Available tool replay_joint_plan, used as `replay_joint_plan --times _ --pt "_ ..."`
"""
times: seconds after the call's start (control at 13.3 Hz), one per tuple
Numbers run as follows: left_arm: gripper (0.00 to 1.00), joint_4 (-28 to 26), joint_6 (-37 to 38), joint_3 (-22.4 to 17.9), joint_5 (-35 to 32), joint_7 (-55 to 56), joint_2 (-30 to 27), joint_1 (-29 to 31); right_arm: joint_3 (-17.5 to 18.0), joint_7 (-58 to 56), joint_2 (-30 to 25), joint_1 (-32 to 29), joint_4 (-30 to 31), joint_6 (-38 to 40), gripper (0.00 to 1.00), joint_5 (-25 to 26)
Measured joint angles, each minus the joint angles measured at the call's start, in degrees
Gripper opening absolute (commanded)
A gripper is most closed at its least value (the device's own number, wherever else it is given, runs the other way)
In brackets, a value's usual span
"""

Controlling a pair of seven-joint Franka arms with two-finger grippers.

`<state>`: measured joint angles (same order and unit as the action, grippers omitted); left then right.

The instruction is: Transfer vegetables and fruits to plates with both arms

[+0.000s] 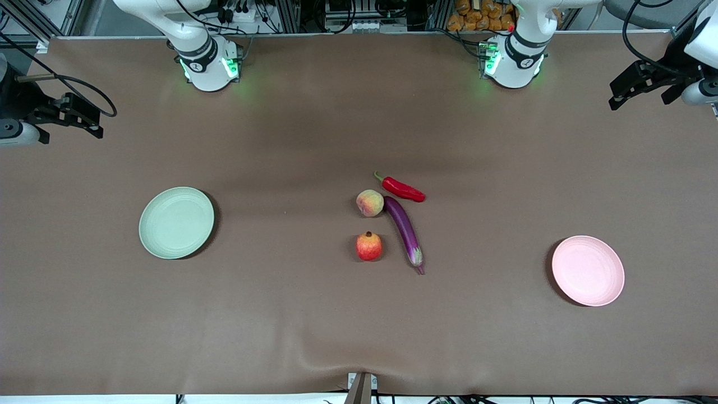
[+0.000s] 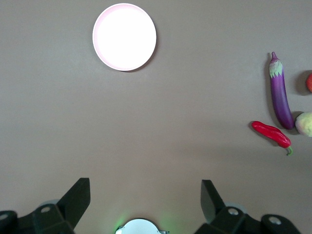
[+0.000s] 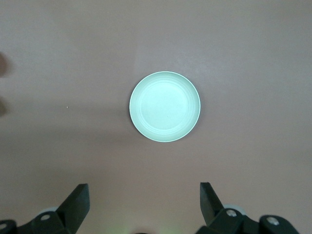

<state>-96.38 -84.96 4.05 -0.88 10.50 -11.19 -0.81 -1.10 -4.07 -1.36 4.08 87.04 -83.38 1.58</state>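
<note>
Plates: two are sitting on the brown table, one pale green plate and one pale pink plate.
Vegetables: two are lying near the table's middle, one red chilli pepper and one purple eggplant.
Fruits: two are resting beside them, one peach and one pomegranate.
Produce in all: four pieces are showing.
Robot arms: two are standing at the table, each carrying one gripper, so one left gripper and one right gripper.

High front view over table, wrist views looking down on plates
</note>
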Motion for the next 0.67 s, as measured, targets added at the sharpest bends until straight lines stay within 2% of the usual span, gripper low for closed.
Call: replay_joint_plan --times 0.67 --pt "1.0 2.02 0.8 -0.47 0.0 0.0 1.61 0.12 -0.06 0.0 0.0 0.0 0.0 -0.01 1.0 0.0"
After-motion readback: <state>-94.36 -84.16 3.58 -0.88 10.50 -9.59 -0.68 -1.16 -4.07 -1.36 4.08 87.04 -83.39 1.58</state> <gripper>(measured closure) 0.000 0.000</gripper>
